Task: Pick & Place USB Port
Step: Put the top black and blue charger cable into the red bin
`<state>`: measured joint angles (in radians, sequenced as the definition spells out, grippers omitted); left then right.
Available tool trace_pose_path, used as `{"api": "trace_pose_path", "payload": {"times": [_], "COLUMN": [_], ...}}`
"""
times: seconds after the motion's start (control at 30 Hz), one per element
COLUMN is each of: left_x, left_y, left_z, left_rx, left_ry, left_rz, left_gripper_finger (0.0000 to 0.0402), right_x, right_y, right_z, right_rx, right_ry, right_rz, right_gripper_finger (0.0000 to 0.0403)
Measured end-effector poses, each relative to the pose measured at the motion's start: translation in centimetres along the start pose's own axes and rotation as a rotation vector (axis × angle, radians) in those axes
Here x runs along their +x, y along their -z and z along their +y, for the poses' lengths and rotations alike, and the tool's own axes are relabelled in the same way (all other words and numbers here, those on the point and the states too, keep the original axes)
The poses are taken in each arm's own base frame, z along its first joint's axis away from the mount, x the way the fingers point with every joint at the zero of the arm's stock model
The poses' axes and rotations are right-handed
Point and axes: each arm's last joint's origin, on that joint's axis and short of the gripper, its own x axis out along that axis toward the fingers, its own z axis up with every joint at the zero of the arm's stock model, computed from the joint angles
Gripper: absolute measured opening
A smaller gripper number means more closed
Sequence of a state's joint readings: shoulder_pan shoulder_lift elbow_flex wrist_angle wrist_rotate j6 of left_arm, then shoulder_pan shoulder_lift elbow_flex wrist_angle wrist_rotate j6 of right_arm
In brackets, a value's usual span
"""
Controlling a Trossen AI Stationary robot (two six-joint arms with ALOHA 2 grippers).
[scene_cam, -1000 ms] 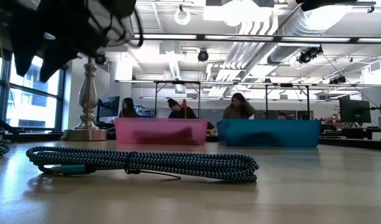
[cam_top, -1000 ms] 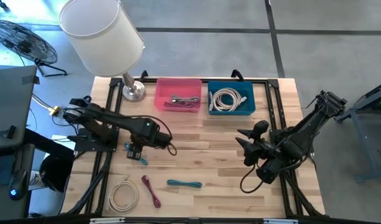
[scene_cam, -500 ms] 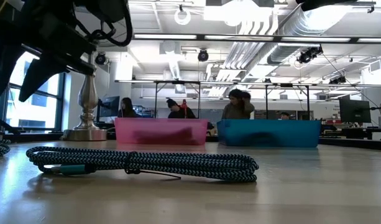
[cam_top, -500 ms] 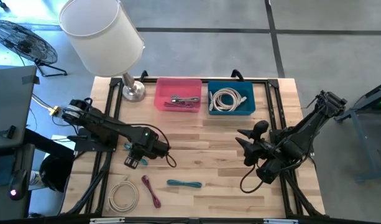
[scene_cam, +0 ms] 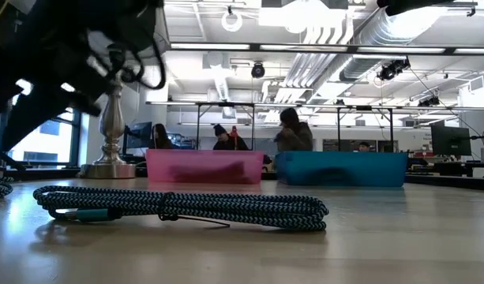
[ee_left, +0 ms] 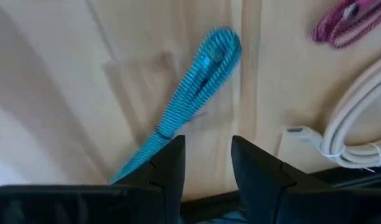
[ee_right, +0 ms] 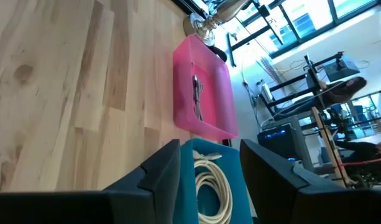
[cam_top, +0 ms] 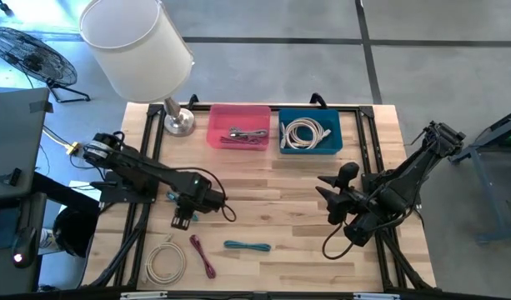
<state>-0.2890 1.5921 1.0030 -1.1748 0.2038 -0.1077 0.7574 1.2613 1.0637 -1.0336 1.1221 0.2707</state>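
Left gripper (cam_top: 182,219), fingers spread and holding nothing, hangs over the table (cam_top: 280,217) toward its front-left, apparently lining up on the teal cable (cam_top: 247,246) behind the white coil; right gripper (cam_top: 326,193), also spread, waits by the right edge.

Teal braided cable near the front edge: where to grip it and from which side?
Grip the teal cable at its tied middle, coming straight down from above. It lies flat as a long narrow bundle, so the fingers should straddle it across its short width. The low view shows a tie cinching the strands mid-length. The left gripper is nearest, with its fingers open; the magenta cable lies close beside it.
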Motion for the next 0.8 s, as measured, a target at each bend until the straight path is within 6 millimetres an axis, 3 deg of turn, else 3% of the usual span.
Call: {"api": "trace_pose_path", "payload": {"times": [0.2,0.43,0.8], "left_x": [2.2,2.7,3.5], "left_y": [0.5,0.7,0.4], "left_z": [0.1,0.5,0.7], "left_rx": [0.014,0.043,0.095], "left_ry": [0.029,-0.083,-0.095], "left_rz": [0.010,0.011,-0.038], "left_gripper_finger": [0.0127,0.0127,0.0127], "right_x": [0.0,0.0,0.0], "right_y": [0.0,0.0,-0.1], "right_z": [0.0,0.0,0.0], "right_rx": [0.002,0.004,0.011], "right_ry": [-0.001,-0.001,-0.001], "right_rz": [0.000,-0.002,-0.005], "right_gripper_finger": [0.0161,0.0161,0.0158]}}
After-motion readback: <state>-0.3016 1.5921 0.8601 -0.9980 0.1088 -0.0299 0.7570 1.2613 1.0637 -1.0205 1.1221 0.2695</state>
